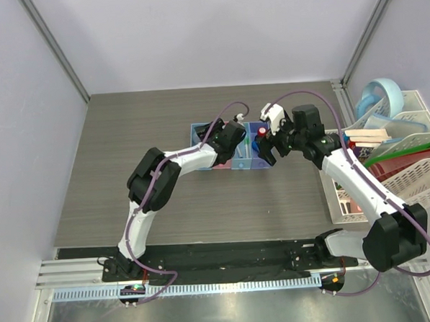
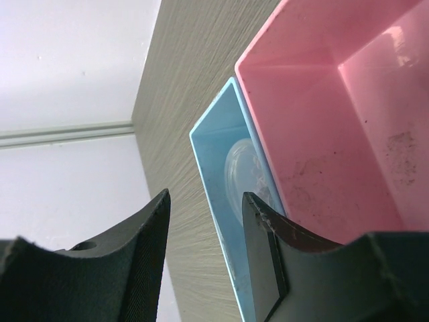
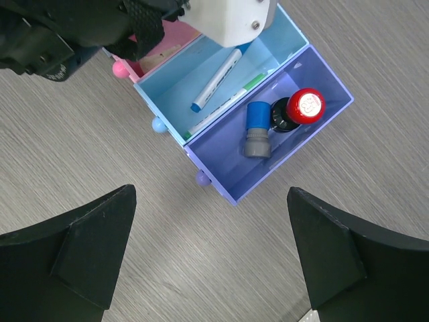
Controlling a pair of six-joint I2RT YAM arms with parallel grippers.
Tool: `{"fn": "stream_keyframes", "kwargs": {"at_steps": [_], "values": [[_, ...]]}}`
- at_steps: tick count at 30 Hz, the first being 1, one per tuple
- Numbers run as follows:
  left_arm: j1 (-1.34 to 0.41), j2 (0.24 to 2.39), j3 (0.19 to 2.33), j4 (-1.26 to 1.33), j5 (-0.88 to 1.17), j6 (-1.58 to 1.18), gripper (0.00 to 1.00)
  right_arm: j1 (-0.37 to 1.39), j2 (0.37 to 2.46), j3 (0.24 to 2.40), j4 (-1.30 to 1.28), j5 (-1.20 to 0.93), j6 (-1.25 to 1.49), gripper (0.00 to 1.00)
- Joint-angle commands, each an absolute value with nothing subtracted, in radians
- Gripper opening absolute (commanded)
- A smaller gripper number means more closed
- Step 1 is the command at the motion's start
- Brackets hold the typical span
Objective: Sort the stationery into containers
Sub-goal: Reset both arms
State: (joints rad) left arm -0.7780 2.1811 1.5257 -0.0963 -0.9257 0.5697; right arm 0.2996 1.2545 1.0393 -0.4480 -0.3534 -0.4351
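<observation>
Your R hand (image 3: 209, 201) hangs wide & empty straight above the dark-blue bin (image 3: 221, 171) w/ the red-capped bottle (image 3: 298, 111) inside, while L hand (image 2: 204, 215), open too, sits nearer the pink bin (image 2: 322, 134).

Lab bench w/ white enclosure panels (image 1: 208, 31)

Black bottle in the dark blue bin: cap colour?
Red; the black bottle's cap shows best in the right wrist view.

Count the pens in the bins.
2. Both lie in the light blue bin beside the darker blue bin: a blue-capped pen and a green-tipped pen. The left arm covers part of the row, so more may be hidden.
</observation>
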Motion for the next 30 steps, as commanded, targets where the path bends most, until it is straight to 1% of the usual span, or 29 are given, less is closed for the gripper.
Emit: {"fn": "stream_keyframes", "kwargs": {"at_steps": [1, 7, 14, 17, 20, 21, 22, 23, 25, 26, 27, 28, 29, 30], "values": [[-0.801, 2.29, 1.473, -0.16, -0.842, 0.523, 0.49, 0.29, 1.203, 1.06, -0.41, -0.38, -0.416, 1.0], [-0.799, 2.254, 1.491, -0.164, -0.857, 0.506, 0.49, 0.287, 1.201, 1.069, -0.41, -0.387, -0.411, 1.0], [-0.799, 2.097, 1.566, -0.267, -0.825, 0.437, 0.51, 0.285, 1.204, 1.077, -0.41, -0.373, -0.407, 1.0], [-0.792, 2.002, 1.568, -0.282, -0.813, 0.42, 0.58, 0.284, 1.2, 1.081, -0.41, -0.362, -0.399, 1.0], [-0.772, 1.893, 1.568, -0.327, -0.74, 0.374, 0.72, 0.279, 1.203, 1.088, -0.41, -0.333, -0.382, 1.0], [-0.753, 1.864, 1.565, -0.35, -0.712, 0.355, 0.87, 0.276, 1.203, 1.091, -0.411, -0.325, -0.373, 1.0], [-0.743, 1.798, 1.559, -0.351, -0.691, 0.324, 0.96, 0.264, 1.203, 1.092, -0.413, -0.322, -0.364, 1.0], [-0.73, 1.766, 1.543, -0.357, -0.63, 0.304, 1.0, 0.258, 1.201, 1.095, -0.414, -0.322, -0.345, 1.0], [-0.677, 1.699, 1.529, -0.396, -0.548, 0.264, 1.0, 0.233, 1.197, 1.1, -0.419, -0.316, -0.328, 1.0], [-0.654, 1.628, 1.494, -0.402, -0.508, 0.226, 1.0, 0.224, 1.192, 1.1, -0.419, -0.302, -0.307, 0.99], [-0.599, 1.587, 1.473, -0.406, -0.412, 0.21, 1.0, 0.216, 1.178, 1.103, -0.419, -0.29, -0.293, 1.0], [-0.568, 1.548, 1.45, -0.419, -0.363, 0.193, 1.0, 0.198, 1.172, 1.104, -0.42, -0.284, -0.279, 1.0], [-0.534, 1.464, 1.387, -0.42, -0.313, 0.18, 1.0, 0.184, 1.161, 1.106, -0.422, -0.278, -0.269, 1.0], [-0.459, 1.422, 1.352, -0.422, -0.19, 0.172, 1.0, 0.172, 1.137, 1.103, -0.42, -0.281, -0.238, 1.0]]}}
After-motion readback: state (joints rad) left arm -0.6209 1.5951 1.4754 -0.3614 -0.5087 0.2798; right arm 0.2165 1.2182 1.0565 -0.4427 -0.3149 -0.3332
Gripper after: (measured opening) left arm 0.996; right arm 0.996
